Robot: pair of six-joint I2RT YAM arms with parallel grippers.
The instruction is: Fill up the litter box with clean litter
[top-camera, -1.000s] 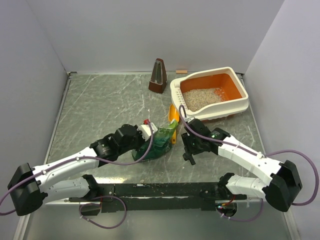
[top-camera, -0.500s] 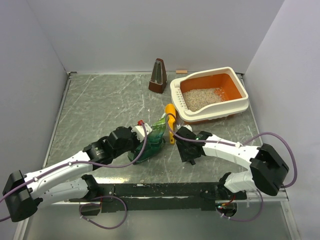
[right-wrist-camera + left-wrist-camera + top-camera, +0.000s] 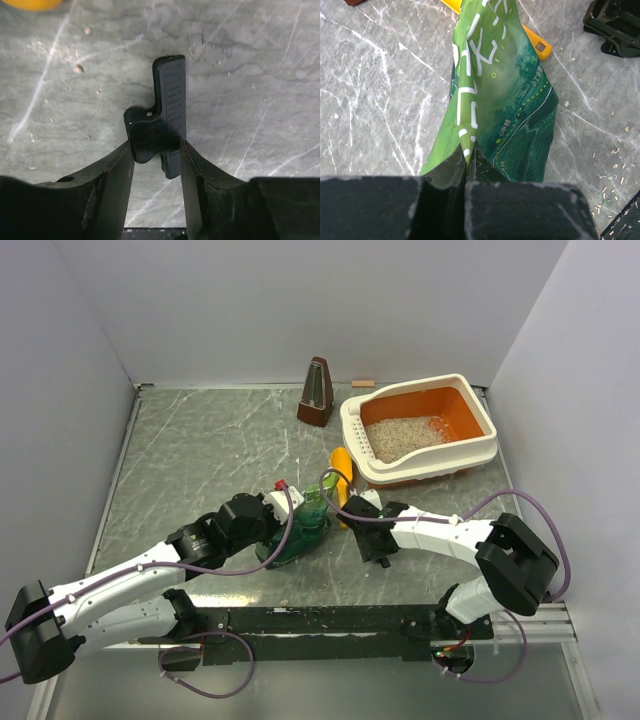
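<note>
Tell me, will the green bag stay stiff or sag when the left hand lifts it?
Probably floppy: the green bag is creased and folded where the left hand pinches it. Its film looks glossy, so it may slip.

One litter box (image 3: 425, 468) at the far right, holding one patch of clean litter (image 3: 403, 433). One green bag (image 3: 305, 525), one orange scoop (image 3: 342, 462) and one black clip (image 3: 169, 107) near the middle. One brown metronome (image 3: 317, 395) and one small wooden block (image 3: 363, 383) at the far edge
</note>
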